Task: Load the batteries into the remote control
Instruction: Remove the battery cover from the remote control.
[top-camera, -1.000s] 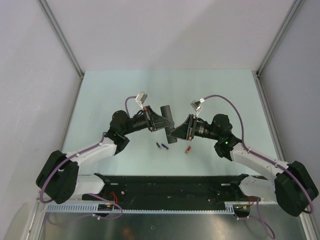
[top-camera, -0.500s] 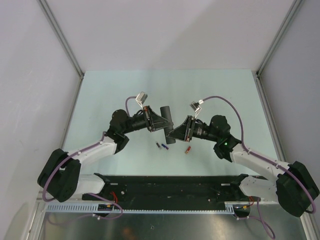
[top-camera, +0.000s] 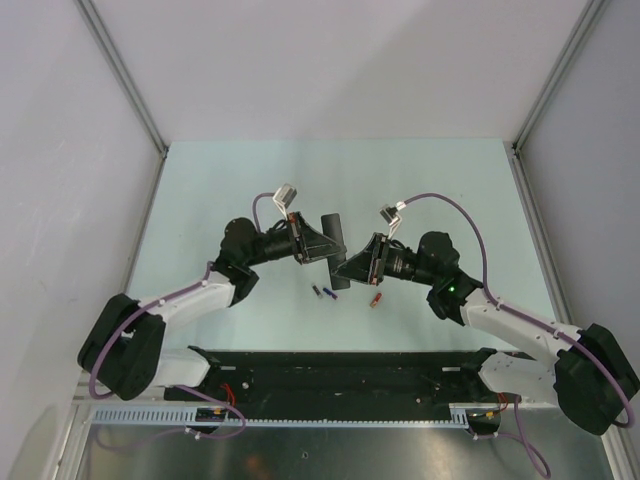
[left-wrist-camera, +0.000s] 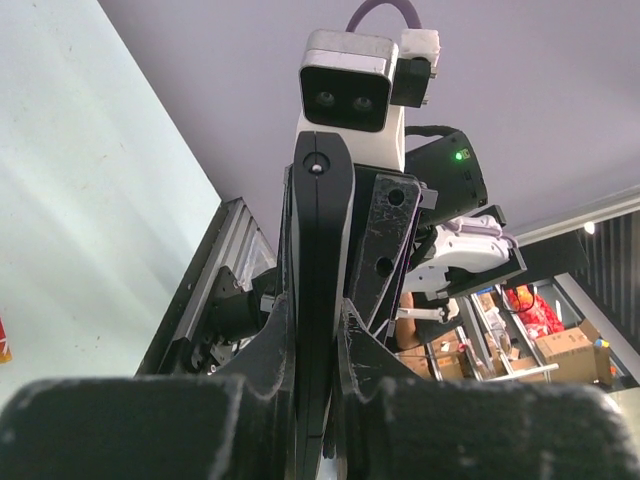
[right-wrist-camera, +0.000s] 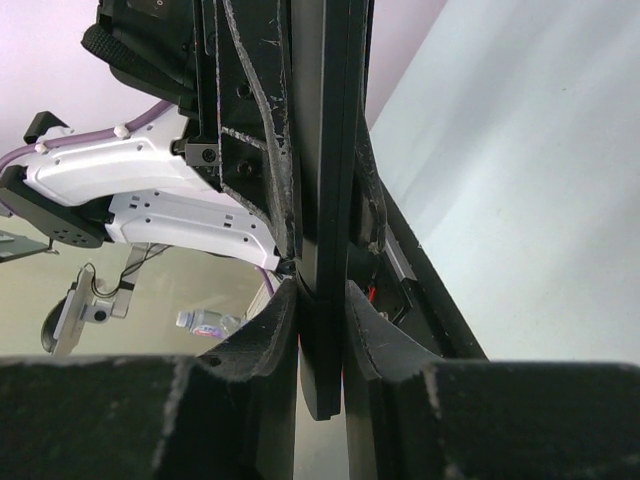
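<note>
The remote control (top-camera: 336, 250) is a slim black bar held above the table between both arms. My left gripper (top-camera: 320, 246) is shut on its upper half and my right gripper (top-camera: 351, 268) on its lower end. The left wrist view shows the remote (left-wrist-camera: 322, 230) edge-on, clamped in the left gripper (left-wrist-camera: 318, 345), with the right gripper's fingers (left-wrist-camera: 388, 240) beside it. The right wrist view shows the remote (right-wrist-camera: 326, 170) edge-on in the right gripper (right-wrist-camera: 321, 335). One dark grey battery, one blue battery and one red-orange battery (top-camera: 377, 299) lie on the table below.
The pale green table top (top-camera: 450, 190) is enclosed by grey walls and aluminium posts (top-camera: 125, 80). A black base rail (top-camera: 340, 365) runs along the near edge, with a cable tray (top-camera: 300, 420) in front of it.
Both arms have shifted very slightly. The remote stays clamped between both grippers in almost the same place, and the batteries have not moved.
</note>
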